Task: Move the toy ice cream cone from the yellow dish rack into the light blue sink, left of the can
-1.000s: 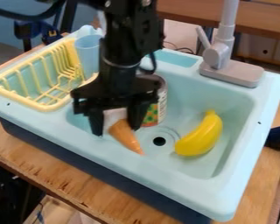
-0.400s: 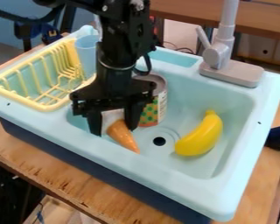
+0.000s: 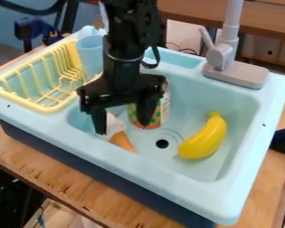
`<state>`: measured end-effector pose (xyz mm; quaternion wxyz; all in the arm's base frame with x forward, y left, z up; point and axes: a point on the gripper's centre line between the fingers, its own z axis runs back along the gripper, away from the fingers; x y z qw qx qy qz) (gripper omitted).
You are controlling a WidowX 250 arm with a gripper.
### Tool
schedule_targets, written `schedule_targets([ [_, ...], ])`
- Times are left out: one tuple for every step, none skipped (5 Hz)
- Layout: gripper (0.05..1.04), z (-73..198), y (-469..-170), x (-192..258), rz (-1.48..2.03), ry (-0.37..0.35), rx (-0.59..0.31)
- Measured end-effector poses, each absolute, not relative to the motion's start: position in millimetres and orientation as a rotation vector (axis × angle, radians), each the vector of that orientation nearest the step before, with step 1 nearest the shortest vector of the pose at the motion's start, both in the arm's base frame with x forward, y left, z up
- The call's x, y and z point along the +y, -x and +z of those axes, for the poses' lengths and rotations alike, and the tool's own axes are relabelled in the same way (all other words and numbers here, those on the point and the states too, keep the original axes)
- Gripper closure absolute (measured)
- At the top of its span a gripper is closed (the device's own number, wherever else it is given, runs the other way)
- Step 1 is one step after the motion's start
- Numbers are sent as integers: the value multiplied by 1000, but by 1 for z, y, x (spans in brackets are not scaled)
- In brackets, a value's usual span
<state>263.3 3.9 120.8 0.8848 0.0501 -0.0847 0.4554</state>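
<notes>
Diagonally lies toy cone (image 3: 120, 140) | white end upper left, tip lower right | pincer (image 3: 123, 129) spread

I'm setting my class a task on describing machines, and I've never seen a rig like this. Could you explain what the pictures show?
The machine is a black robot arm coming in from the top. A single fixed camera looks down at a slant on a light-blue toy sink, which stands on a wooden table.

In the sink's basin are a yellow banana, a can with a patterned label, and a cone-shaped toy, white at one end and orange at the other. At the picture's left are a pale yellow rack and a blue cup; a grey tap stands at the back.

The arm's hand is open over the cone's white end and seems to hold nothing.
</notes>
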Motion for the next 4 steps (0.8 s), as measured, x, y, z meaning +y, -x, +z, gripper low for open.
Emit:
schedule_targets([
  [75,130,-264,6,957,-121,-171],
  [75,157,-268,5,881,-224,-126],
  [75,176,-266,-17,663,-262,-103],
  [75,175,-263,-27,420,-266,-66],
])
